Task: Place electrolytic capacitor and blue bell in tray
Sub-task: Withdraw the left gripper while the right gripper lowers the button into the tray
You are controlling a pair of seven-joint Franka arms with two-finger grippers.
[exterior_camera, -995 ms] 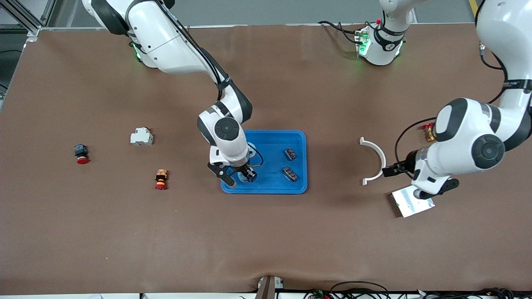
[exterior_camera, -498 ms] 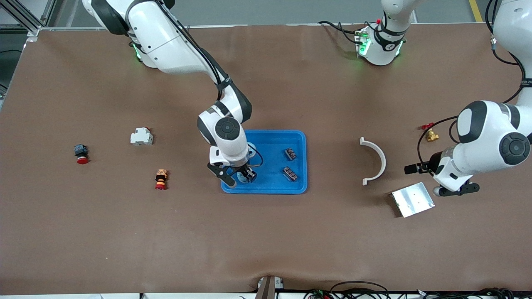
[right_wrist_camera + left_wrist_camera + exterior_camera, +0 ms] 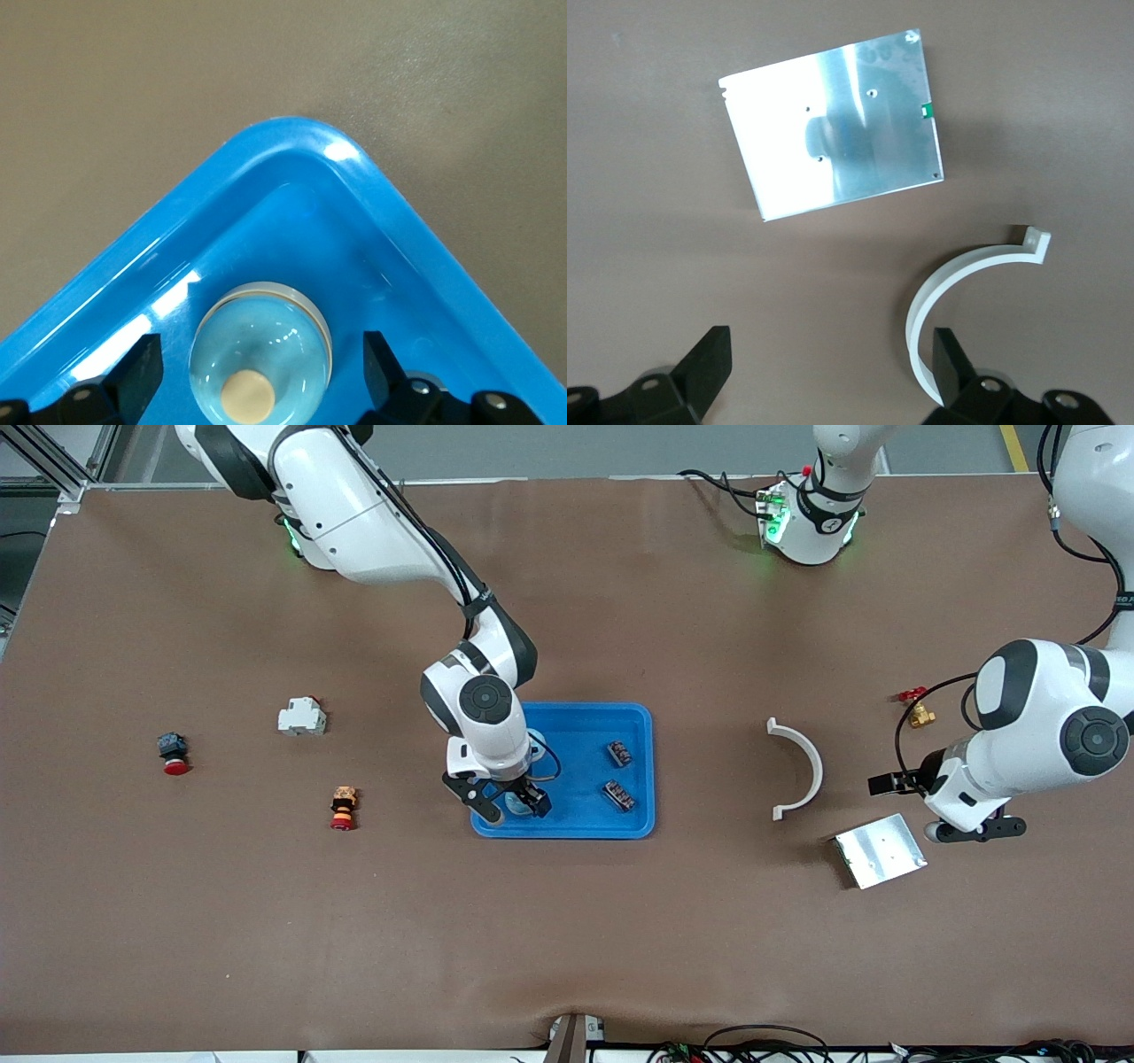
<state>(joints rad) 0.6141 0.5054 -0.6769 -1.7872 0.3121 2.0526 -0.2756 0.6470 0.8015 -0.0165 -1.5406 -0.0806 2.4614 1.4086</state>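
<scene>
The bright-blue tray (image 3: 585,828) lies mid-table. The blue bell (image 3: 515,807) (image 3: 266,372), a pale blue dome with a cream knob, rests in the tray's corner nearest the front camera, toward the right arm's end. My right gripper (image 3: 514,808) (image 3: 260,347) hangs low over it, open, with one finger on either side and a gap to each. Two small dark ribbed parts (image 3: 619,753) (image 3: 617,795) lie in the tray; I cannot tell if either is the electrolytic capacitor. My left gripper (image 3: 941,808) (image 3: 830,345) is open and empty over bare table.
A silver metal plate (image 3: 880,850) (image 3: 833,133) and a white curved bracket (image 3: 797,766) (image 3: 957,283) lie by the left gripper. A brass valve (image 3: 917,710) sits farther off. A white module (image 3: 301,716) and two red-capped buttons (image 3: 174,753) (image 3: 343,807) lie toward the right arm's end.
The right gripper's fingers have spread and let go of the bell, which now rests in the tray. The left arm has drawn off the silver plate toward its own end.
</scene>
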